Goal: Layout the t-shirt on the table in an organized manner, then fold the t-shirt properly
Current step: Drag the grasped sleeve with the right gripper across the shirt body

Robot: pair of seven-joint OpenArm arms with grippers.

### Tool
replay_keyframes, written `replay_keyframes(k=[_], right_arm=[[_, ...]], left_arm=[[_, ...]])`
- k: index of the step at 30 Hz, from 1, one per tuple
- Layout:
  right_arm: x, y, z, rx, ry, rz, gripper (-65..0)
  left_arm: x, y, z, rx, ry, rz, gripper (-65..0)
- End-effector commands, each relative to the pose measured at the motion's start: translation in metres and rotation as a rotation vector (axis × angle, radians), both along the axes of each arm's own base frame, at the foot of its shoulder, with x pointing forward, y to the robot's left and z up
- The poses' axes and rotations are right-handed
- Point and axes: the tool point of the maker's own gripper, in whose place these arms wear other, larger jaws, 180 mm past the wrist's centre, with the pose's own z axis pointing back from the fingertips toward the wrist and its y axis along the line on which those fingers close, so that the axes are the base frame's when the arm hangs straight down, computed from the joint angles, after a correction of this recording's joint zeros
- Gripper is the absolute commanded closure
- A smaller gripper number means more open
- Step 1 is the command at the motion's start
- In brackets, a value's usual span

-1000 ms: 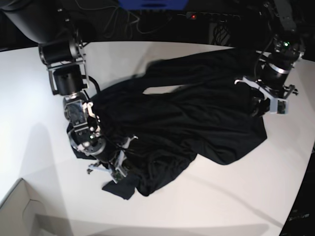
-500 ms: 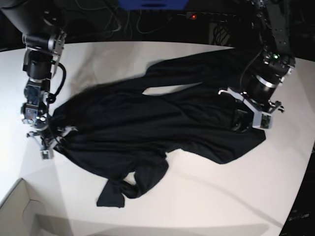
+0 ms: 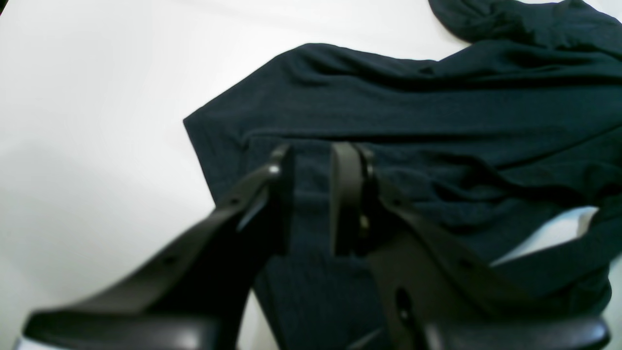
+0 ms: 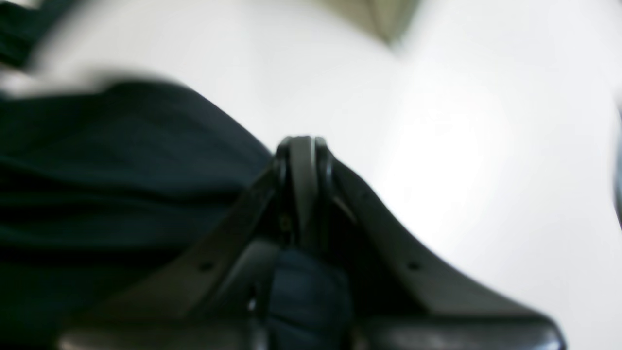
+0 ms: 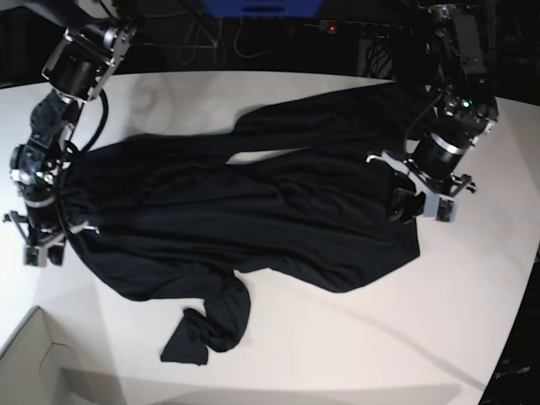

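The black t-shirt lies spread and wrinkled across the white table, with a bunched sleeve at the front. My right gripper is at the shirt's left edge. In the right wrist view it is shut on a bunch of the t-shirt. My left gripper is over the shirt's right edge. In the left wrist view it is slightly open, and the shirt lies flat under it near a hem corner, with fabric showing between the fingers.
A pale cardboard box corner sits at the front left and shows blurred in the right wrist view. Cables and dark equipment lie beyond the table's back edge. Bare white table lies left of the shirt's hem.
My right gripper has pulled the shirt's edge to the left, stretching the crumpled cloth out. My left gripper has moved left and down with the shirt's right edge.
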Motion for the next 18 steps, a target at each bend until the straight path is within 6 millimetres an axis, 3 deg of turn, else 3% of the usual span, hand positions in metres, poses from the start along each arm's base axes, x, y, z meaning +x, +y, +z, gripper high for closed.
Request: replay_keyframes(k=[1,5,9,12,18], right_arm=[[0.013,0.020,0.013,-0.003,-0.042,0.056,0.0],[0.040,0.113,0.012,0.000,-0.034,0.281,0.0],[0.062,0.183,0.001,0.049,-0.001,0.420,0.0],[0.080,0.207,-0.009,0.108,0.041,0.449,0.0],[0.113,0.221,-0.028,0.178,0.153,0.467,0.0]], left_arm=[[-0.001,0.000,0.010,-0.009,-0.037,-0.002,-13.2],[-0.019,0.019,0.004,0.014,-0.006,0.044,-13.2],[-0.036,0.037,0.001,0.040,0.015,0.090,-13.2],[-0.053,0.054,0.002,0.072,0.032,0.124,-13.2],[-0.075,0.094,0.003,0.124,0.058,0.228,-13.2]])
